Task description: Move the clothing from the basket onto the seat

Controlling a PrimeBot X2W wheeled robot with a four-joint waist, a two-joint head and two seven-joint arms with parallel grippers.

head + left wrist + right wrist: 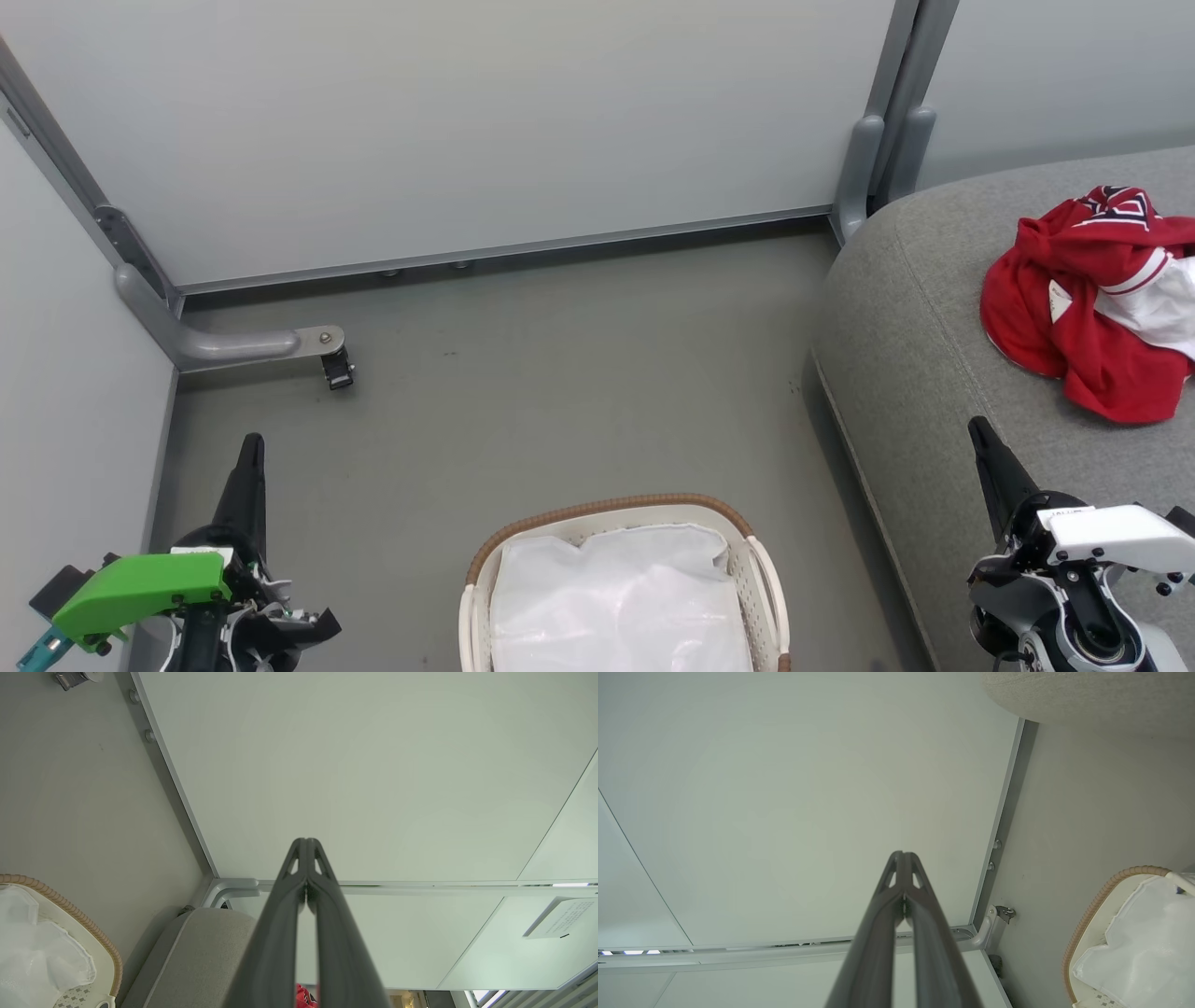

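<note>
So the red clothing is sitting in a crumpled heap on the grey seat, white jersey panels showing. It's well back from the cushion's rounded corner and cut off by the right edge of the head view. The basket is on the floor at the bottom middle, brown woven rim facing the wall, with the crinkly white plastic liner in it. There's a narrow strip of floor between its right handle and the seat's side seam. Ahead of the basket a wide stretch of grey floor runs up to the pale wall panel. The one thing poking into it is a grey bracket foot with a small caster over on the left. The left gripper hangs low on the left, close to the side panel, with its fingers pressed together on nothing. The right gripper is over the near part of the seat, fingers pressed together too. Its tip points up and to the left of the clothing and sits well apart from it.
</note>
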